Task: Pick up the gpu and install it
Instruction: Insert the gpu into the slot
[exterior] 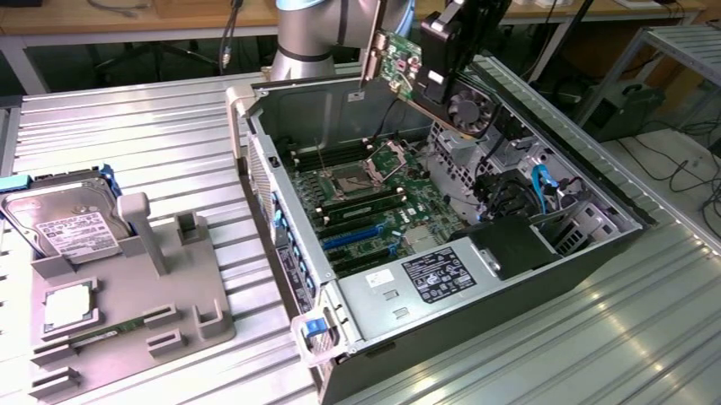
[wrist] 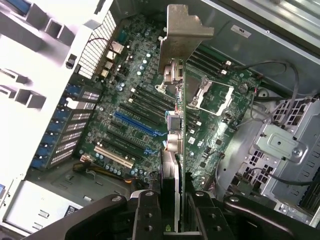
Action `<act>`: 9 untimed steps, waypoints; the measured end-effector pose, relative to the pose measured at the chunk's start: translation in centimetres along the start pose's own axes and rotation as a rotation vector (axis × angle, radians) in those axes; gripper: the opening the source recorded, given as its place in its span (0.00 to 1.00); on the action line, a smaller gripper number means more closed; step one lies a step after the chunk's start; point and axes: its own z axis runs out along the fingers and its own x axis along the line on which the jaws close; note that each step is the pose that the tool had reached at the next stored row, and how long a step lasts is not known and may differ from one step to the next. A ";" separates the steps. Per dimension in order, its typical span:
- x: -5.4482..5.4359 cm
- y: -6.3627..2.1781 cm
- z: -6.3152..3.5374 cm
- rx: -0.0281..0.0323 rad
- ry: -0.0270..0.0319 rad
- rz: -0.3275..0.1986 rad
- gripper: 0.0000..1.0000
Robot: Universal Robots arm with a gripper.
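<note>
The gpu [exterior: 408, 69] is a green board with a black round fan and a silver end bracket. It hangs tilted above the back of the open computer case [exterior: 586, 245]. My gripper [exterior: 437, 83] is shut on it from above. In the wrist view the gpu [wrist: 185, 30] is seen edge-on, bracket away from the camera, clamped between my gripper's [wrist: 175, 212] two black fingers. Below it lies the motherboard [wrist: 135, 100] with its blue slot [wrist: 132, 125] and a white slot beside that. The card is well above the board and touches no slot.
A grey fixture tray [exterior: 135, 287] at the exterior view's left holds a silver hard drive [exterior: 67, 224], a processor [exterior: 67, 308] and a thin memory stick [exterior: 107, 329]. Inside the case are the power supply [exterior: 434, 274], a blue cable [exterior: 541, 186] and drive cages. All of it stands on a ribbed metal table.
</note>
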 end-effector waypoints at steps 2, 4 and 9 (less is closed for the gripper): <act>0.0 -0.01 0.00 -0.0003 0.0003 -0.014 0.27; 0.0 -0.03 0.00 -0.0005 0.0005 -0.027 0.27; 0.0 -0.05 0.00 -0.0011 0.0012 -0.065 0.27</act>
